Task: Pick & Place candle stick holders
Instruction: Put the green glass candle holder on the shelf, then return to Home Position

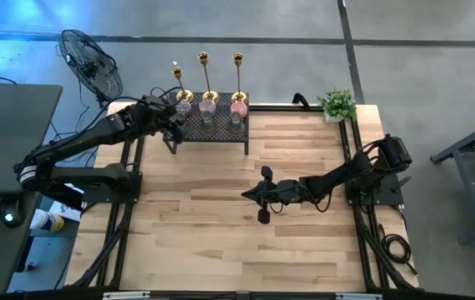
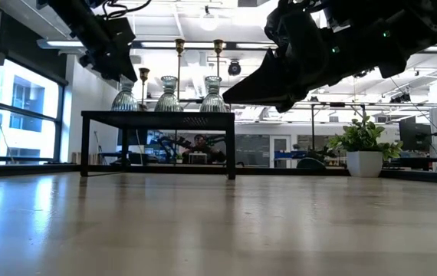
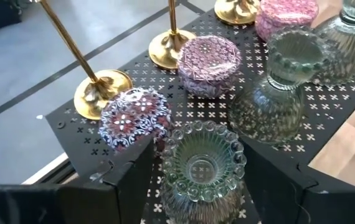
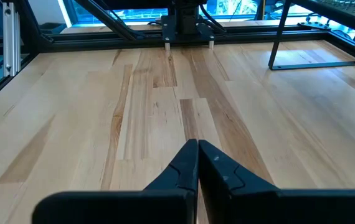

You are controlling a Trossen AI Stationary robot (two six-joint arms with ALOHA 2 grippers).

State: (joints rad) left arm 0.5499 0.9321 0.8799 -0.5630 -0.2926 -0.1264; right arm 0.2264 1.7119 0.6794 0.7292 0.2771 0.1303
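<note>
Pick step: the left end effector (image 3: 193, 186) is spread open around the nearest pale green holder (image 3: 201, 169) on the black rack (image 1: 212, 129) (contact seemingly not made). Next, close and lift straight, sparing the neighbouring pink holder (image 3: 134, 118). Right end effector (image 4: 197, 163), clenched, waits over open counter (image 1: 221, 233).

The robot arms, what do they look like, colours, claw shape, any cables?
Both are dark, near-black jointed arms. The left arm has a white band near its base. The right arm has black cables trailing by its base. The right claw has two matte black wedge-shaped fingers tapering to points; the left claw has blockier black fingers.
</note>
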